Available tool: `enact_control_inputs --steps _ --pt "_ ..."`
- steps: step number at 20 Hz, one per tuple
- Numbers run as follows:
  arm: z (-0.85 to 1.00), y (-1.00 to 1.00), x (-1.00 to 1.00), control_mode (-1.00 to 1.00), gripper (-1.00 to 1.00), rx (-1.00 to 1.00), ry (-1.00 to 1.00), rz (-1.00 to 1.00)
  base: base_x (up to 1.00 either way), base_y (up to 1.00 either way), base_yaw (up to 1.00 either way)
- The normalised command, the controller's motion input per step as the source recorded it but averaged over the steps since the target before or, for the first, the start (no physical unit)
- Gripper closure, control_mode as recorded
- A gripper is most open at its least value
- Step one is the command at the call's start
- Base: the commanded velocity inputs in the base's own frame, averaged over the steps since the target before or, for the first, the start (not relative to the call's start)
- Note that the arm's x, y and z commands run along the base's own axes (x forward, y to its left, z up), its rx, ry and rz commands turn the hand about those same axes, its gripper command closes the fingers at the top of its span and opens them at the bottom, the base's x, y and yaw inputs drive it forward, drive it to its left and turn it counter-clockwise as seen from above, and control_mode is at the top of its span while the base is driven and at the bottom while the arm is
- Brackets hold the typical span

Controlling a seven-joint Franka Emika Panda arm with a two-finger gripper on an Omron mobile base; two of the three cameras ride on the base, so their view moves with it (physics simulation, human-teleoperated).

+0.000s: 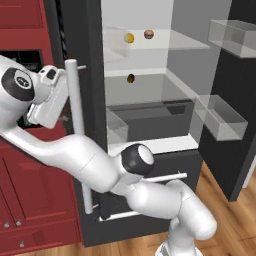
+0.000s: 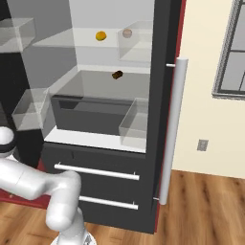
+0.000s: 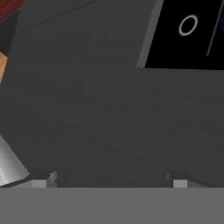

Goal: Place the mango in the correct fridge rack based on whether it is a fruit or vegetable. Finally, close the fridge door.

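The orange-yellow mango [image 1: 129, 37] [image 2: 101, 36] lies on the upper fridge rack [image 1: 175, 42] [image 2: 67, 40], inside the open fridge. The fridge door [image 1: 92, 100] [image 2: 162, 95] stands swung out, its white bar handle [image 1: 76, 135] [image 2: 173, 129] on the outer face and clear bins on the inner face. My gripper [image 1: 61, 107] [image 3: 110, 179] is on the outer side of this door, close to the handle. In the hand view its fingertips [image 3: 51, 178] stand wide apart against the dark grey door face, open and with nothing between them.
A reddish-brown round item [image 1: 148, 34] [image 2: 127, 33] shares the upper rack with the mango. A dark brown round item [image 1: 131, 78] [image 2: 117, 74] lies one rack lower. The other fridge door [image 1: 235, 125], with clear bins, stands open. Red cabinets [image 1: 30, 200] are behind my arm.
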Motion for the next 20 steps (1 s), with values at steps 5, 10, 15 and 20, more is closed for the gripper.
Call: enact_control_inputs --steps 5,10,15,20 --pt "-0.1 -1.0 -0.19 -1.0 -1.0 0.02 -0.4 -0.01 0.0 0.0 0.0" --pt "-0.51 -1.0 -0.03 -1.0 -1.0 0.0 -0.45 0.0 0.0 0.0 0.0" --pt "-0.53 -1.0 0.1 -1.0 -1.0 0.0 -0.44 0.0 0.0 0.0 0.0" --pt "-0.27 -0.82 0.27 -1.0 -1.0 0.01 -0.38 0.0 0.0 0.0 0.0"
